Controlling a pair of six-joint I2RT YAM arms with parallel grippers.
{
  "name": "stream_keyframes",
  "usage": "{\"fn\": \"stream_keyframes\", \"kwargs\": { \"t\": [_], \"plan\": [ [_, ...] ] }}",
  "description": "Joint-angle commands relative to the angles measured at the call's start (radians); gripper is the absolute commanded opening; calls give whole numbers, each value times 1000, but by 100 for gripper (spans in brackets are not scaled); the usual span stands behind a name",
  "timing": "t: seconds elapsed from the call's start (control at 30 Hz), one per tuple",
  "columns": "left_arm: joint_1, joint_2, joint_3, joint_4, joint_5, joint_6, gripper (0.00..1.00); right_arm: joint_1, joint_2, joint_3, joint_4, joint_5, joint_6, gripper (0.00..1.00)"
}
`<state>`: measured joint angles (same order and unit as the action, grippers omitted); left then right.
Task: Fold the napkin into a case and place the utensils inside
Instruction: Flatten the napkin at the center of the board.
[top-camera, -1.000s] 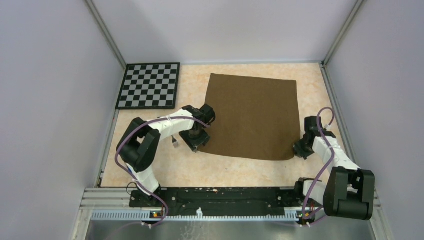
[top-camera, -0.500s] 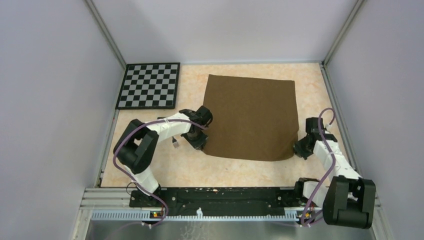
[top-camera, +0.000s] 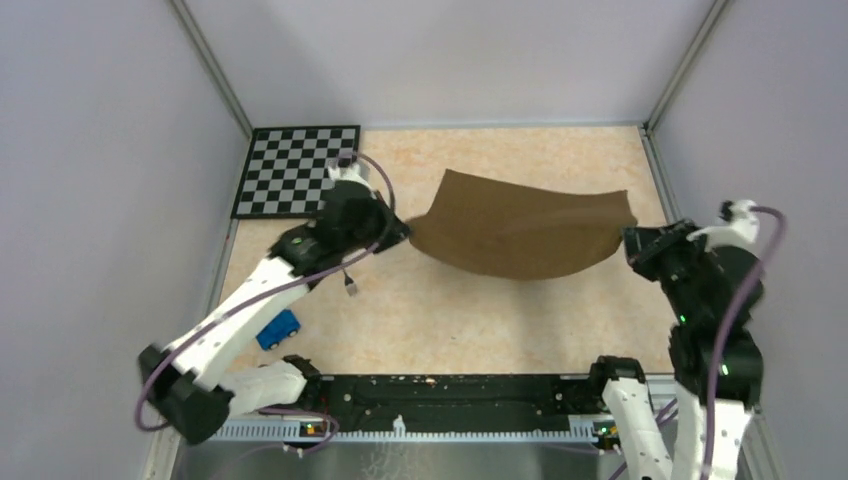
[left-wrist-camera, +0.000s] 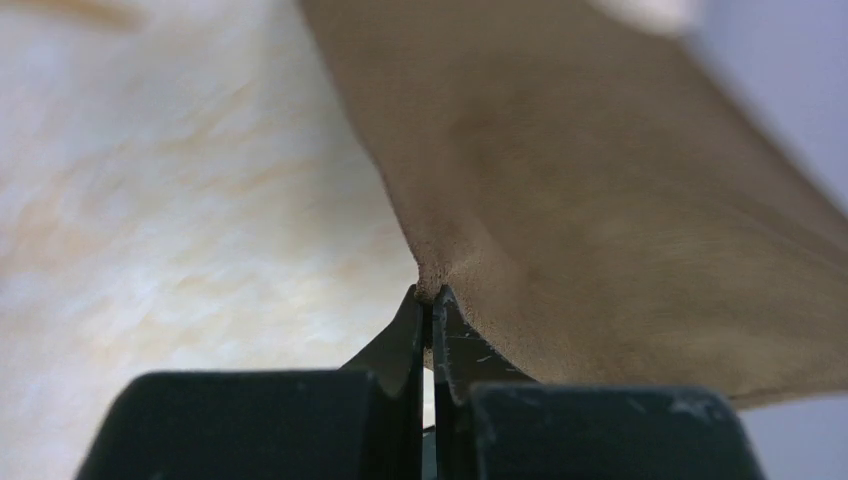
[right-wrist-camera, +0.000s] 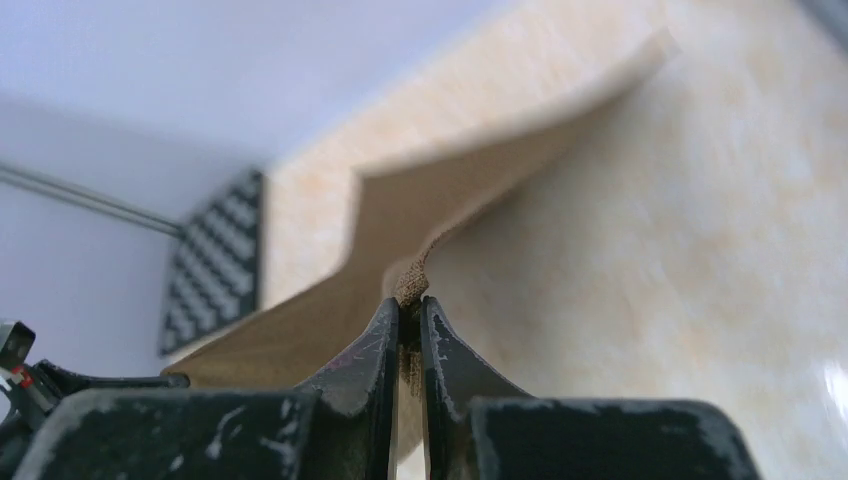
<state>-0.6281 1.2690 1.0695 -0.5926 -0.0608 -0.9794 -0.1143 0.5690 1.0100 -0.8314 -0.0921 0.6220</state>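
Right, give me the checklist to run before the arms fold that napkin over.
1. Grip of left gripper on a corner of the napkin: ok, jaws shut on cloth.
2. Grip of right gripper on the other held corner: ok, jaws shut on cloth.
3. Far edge of the napkin resting on the table: cannot tell.
4. Gap between checkerboard and napkin: ok, board lies off to the left.
5. Position of blue toy car: ok, beside the left arm, apart from the cloth.
6. Whereabouts of utensils: ok, fork on the table by the left arm.
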Motion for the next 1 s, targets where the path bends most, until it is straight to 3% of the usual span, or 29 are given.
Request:
{"fn": "stream_keyframes", "kwargs": {
  "t": [0.0,0.13,0.33,0.47,0.6,0.83,0.97],
  "plan": [
    [-2,-342,65,228,155,233,0,-1,-146,255,-69,-85,-99,0],
    [-1,-469,132,327,184,295,0,-1,-182,375,-11,-33,-98,0],
    [-1,-327,294,391,127,363,0,8,-33,415,69,177,-84,0],
    [2,-123,413,401,-64,381,0,16,139,312,228,265,-82,0],
    [45,162,580,427,-139,466,0,13,387,251,415,290,-105,0],
    [200,559,717,582,1,408,0,-27,847,321,648,188,-139,0],
    [252,772,784,687,165,349,0,-37,1117,433,701,56,-156,0]
  ]
}}
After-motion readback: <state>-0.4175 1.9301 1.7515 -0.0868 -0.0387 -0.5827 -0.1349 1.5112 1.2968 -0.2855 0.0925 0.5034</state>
